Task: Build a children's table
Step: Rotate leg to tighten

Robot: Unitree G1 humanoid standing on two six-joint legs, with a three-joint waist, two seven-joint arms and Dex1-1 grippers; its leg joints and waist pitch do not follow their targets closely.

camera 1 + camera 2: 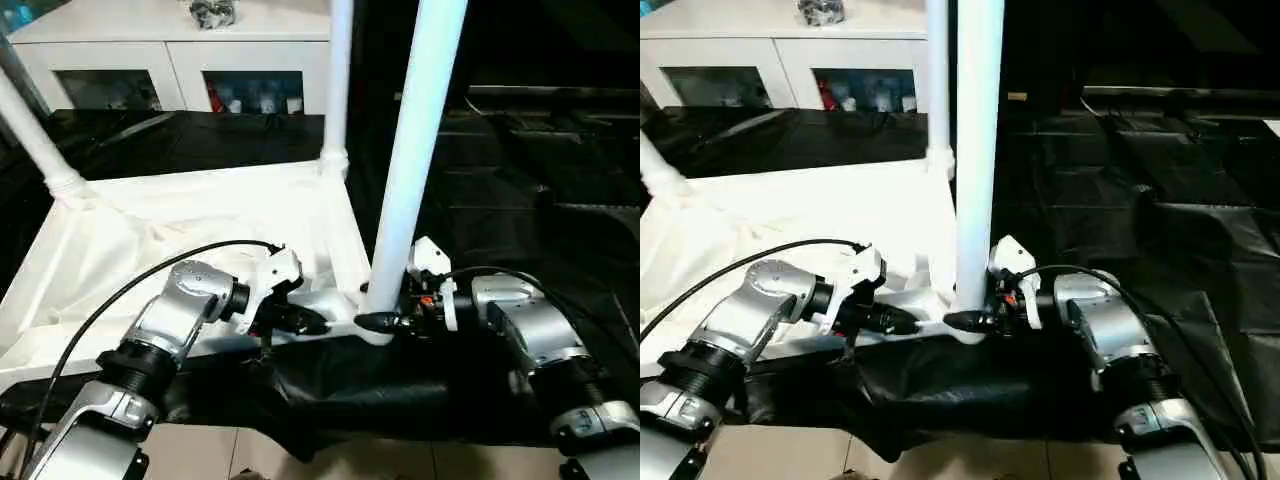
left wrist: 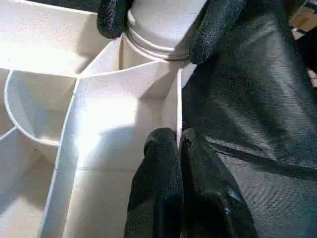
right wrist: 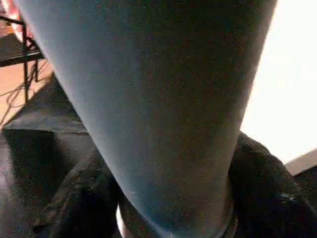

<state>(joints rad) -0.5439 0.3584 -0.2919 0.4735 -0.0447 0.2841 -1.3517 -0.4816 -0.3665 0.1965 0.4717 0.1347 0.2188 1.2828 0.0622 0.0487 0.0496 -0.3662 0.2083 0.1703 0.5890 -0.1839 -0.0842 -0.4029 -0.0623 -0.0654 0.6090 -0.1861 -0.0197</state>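
Note:
The white tabletop [image 1: 200, 220] lies upside down on black cloth, ribs up. Three white legs stand in its corner sockets: one at the far left [image 1: 35, 140], one at the far right [image 1: 338, 80], and a near-right leg [image 1: 420, 130]. My right gripper [image 1: 385, 316] grips the base of that near-right leg, and its black fingers [image 3: 267, 188] press both sides just above the socket. My left gripper [image 2: 178, 141] is shut on the thin front rim wall [image 2: 171, 104] of the tabletop, just left of that socket.
A white glass-door cabinet [image 1: 170, 60] stands behind the table with a small grey object on top. Crinkled black cloth [image 1: 520, 170] covers the surface to the right and hangs over the front edge. A black cable [image 1: 130, 285] loops over my left forearm.

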